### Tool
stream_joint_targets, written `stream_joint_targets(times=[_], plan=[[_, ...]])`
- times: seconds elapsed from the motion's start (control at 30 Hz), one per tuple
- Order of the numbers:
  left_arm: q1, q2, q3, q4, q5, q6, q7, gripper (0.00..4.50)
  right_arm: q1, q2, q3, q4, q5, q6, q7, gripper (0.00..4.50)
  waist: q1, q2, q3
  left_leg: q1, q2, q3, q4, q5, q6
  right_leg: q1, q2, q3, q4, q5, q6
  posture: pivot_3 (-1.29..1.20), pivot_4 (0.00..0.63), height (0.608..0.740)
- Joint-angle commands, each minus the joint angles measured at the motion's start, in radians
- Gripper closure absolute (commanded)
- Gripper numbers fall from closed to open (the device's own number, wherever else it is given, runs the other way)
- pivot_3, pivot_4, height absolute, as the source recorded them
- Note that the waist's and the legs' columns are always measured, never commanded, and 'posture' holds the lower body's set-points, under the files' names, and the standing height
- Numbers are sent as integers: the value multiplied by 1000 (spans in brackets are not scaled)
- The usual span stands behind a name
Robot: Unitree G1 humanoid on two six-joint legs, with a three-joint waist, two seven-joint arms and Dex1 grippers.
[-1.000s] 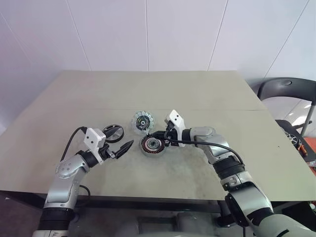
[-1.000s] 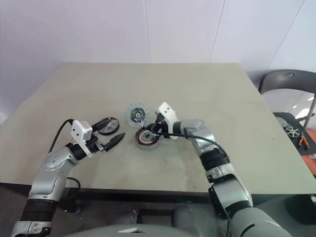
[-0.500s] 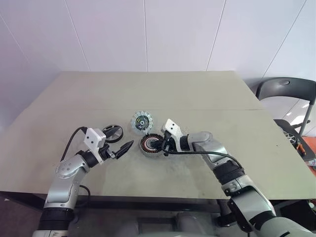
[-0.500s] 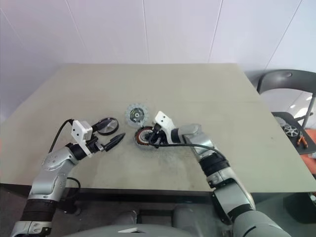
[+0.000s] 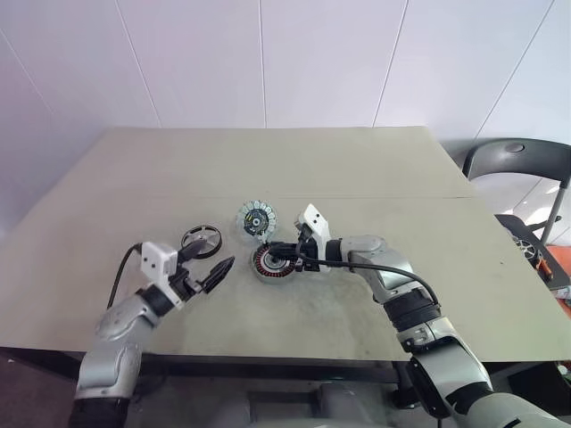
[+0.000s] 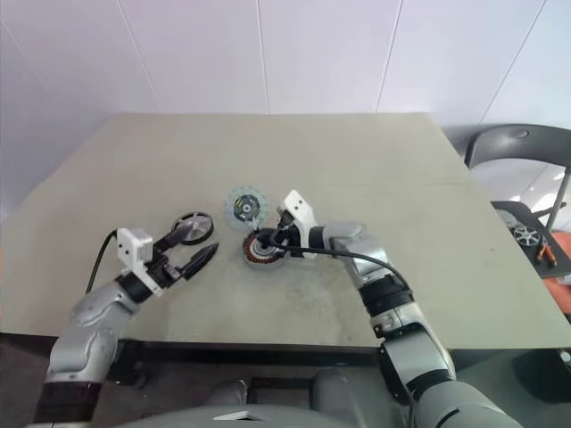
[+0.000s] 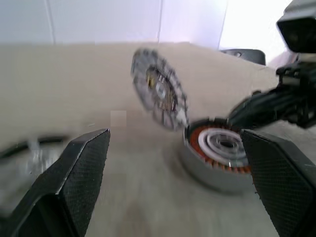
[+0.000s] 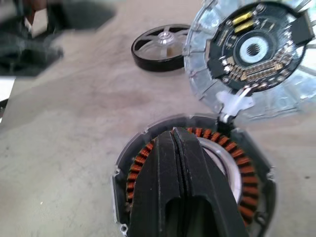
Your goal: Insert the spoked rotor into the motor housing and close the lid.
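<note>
Checking the head views first, we see nothing assembled yet: the spoked rotor (image 5: pixel 202 240) lies flat on the table (image 5: pixel 357 169), outside the motor housing (image 5: pixel 272 263), and the lid (image 5: pixel 256 218) sits apart just behind the housing. Both steps look undone to us, rotor in and lid on. Our left gripper (image 5: pixel 217 270) hangs released, fingers spread, just in front of the rotor, not touching it, with the housing off to its right. Our right gripper (image 5: pixel 278 259) reaches in from the right, clenched on nothing, its tips over the open top of the housing.

Left wrist view: our left gripper's two black fingers (image 7: pixel 79 177) stand wide apart with nothing between them. Between and beyond them sit the housing (image 7: pixel 217 160) with copper windings showing, and the lid (image 7: pixel 159 89) behind it, standing tilted. A blurred dark ring at the edge near one finger is probably the rotor; we can't tell for sure.

Right wrist view: our right gripper (image 8: pixel 177 148) is pressed shut, tips resting over the housing's (image 8: pixel 247 187) open core, empty. The lid (image 8: pixel 256 54) stands tipped up at the housing's far rim, looking joined to it by a small white tab. The rotor (image 8: pixel 160 47) lies beyond, well apart from this gripper.
</note>
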State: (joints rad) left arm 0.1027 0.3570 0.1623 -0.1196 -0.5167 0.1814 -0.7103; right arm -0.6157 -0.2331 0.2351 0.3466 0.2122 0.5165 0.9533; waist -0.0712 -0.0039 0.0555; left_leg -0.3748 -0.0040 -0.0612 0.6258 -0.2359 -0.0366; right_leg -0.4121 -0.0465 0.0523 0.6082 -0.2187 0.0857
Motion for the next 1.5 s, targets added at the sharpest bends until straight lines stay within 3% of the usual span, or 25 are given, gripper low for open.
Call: stream_joint_targets(times=[0.03, 0.2, 0.4, 0.73, 0.93, 1.07, 1.37, 1.5], plan=[[50, -35, 63, -105, -114, 86, 73, 0, -16, -20, -36, -28, 17, -29, 9, 4474, 3, -2, 1, 0, 0, 0, 1, 0, 0, 0, 0, 0, 0, 0, 0, 0, 0, 740], [69, -66, 140, -152, -268, 236, 186, 0, -19, -41, -46, -34, 28, -22, 27, 4474, 0, -3, 3, 0, 0, -1, 3, -2, -3, 2, 0, -1, -3, 0, 0, 0, 0, 740], [-26, -105, 228, -102, -402, 356, 360, 0, -20, -60, -45, -64, 49, -24, 73, 4474, 3, -3, 3, -2, 0, -1, 1, -2, -3, 5, -1, -2, -11, 0, 0, 0, 0, 740], [-210, -124, 236, 23, -475, 578, 591, 0, -11, -57, -44, -70, 51, -24, 58, 4474, 3, -3, 3, -1, 0, -1, 1, -2, -3, 5, 1, -2, -9, 1, 0, 0, 0, 740], [-338, -166, 291, 128, -491, 559, 672, 0, -2, -54, -42, -76, 51, -22, 51, 4474, 3, -4, 3, 0, 0, -1, 2, -2, -3, 6, 1, -2, -9, 1, 0, 0, 0, 740], [-405, -174, 320, 202, -499, 571, 692, 914, -7, -51, -42, -72, 50, -26, 46, 4500, 3, -4, 3, -1, 0, -1, 1, -2, -3, 6, 1, -2, -10, 1, 0, 0, 0, 740], [-414, -191, 366, 257, -507, 591, 757, 3999, -14, -51, -46, -53, 46, -46, 35, 4500, 3, -4, 3, 0, 0, -1, 1, -2, -3, 6, 1, -2, -9, 1, 1, 0, 0, 740], [-402, -215, 409, 202, -596, 585, 716, 4067, -20, -51, -52, -47, 52, -50, 35, 4500, 2, -4, 3, 0, 0, -1, 2, -2, -3, 7, 1, -1, -9, 1, 1, 0, 0, 740]])
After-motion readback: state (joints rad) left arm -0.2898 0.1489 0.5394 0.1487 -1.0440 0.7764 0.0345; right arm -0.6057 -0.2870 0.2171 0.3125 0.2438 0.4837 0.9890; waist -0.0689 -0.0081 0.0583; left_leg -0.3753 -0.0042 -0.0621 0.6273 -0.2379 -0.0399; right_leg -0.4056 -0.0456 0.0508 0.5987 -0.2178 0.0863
